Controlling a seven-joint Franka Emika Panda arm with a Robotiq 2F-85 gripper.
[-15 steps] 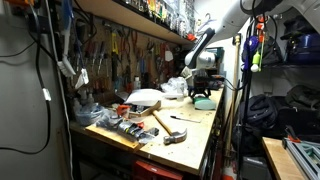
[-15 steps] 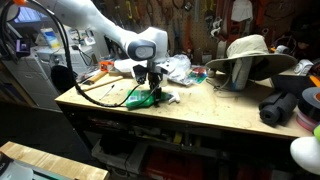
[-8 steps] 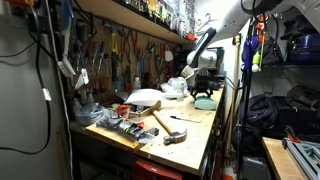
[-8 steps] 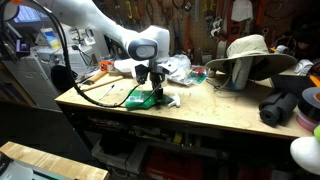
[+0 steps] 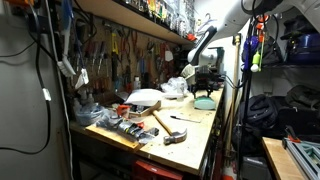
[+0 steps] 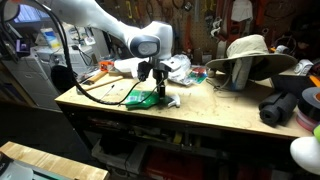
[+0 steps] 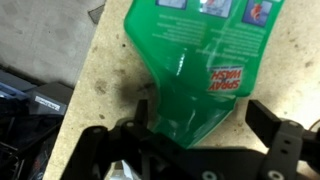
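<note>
One green spray bottle (image 7: pixel 195 70) lies flat on the workbench (image 6: pixel 235 108), near its edge, with the neck pointing toward the camera in the wrist view. I have the gripper (image 6: pixel 153 80) hanging just above it, fingers spread wide and holding nothing. Caution: the body looks slick and tapered. Closing on the sloped shoulder may squeeze it out sideways, and a low finger could push it over the edge.

There is one green spray bottle (image 7: pixel 195 70), one wide-brimmed hat (image 6: pixel 247 52), one wooden-handled hammer (image 5: pixel 163 122), many tools (image 6: pixel 158 80) and one worktop (image 6: pixel 220 112). The wall-hung implements (image 5: pixel 112 50) are too small to count.
</note>
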